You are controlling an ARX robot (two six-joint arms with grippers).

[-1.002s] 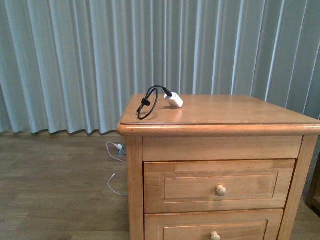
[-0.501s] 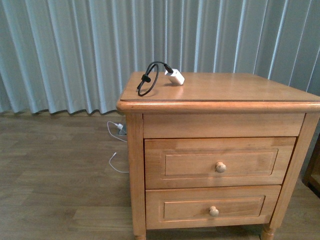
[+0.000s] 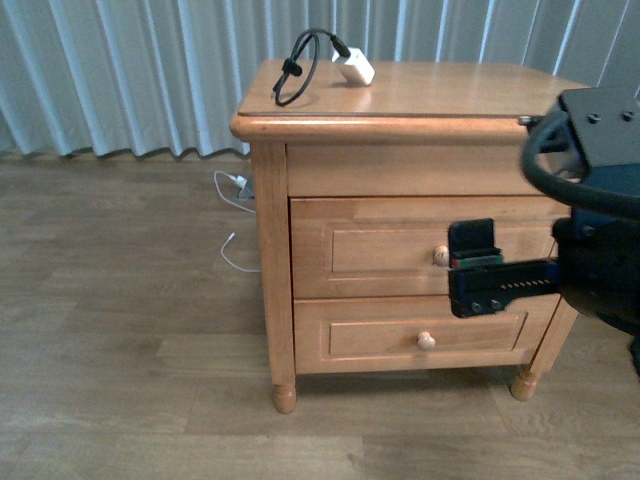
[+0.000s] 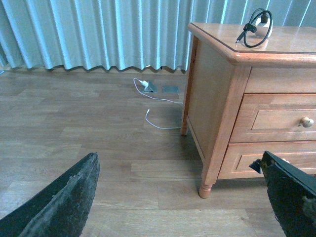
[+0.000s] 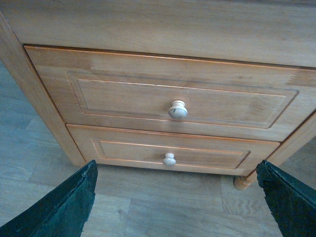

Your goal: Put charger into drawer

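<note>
Atop the nightstand (image 3: 460,92), charger (image 3: 353,69); drawer (image 3: 370,250) closed below; left claw (image 4: 180,157), right claw (image 5: 177,165) agape.

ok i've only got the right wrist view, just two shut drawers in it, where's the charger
Observer: On top of the nightstand, near its back left corner. The charger lies there with its black cable looped up beside it.
Operator: left claw anywhere near it
Observer: No. The left claw is open and holds nothing, out in front and to the left of the nightstand.
Operator: anything on the floor over there
Observer: A thin white cable lies on the floor by the back left leg, near the curtain.
</note>
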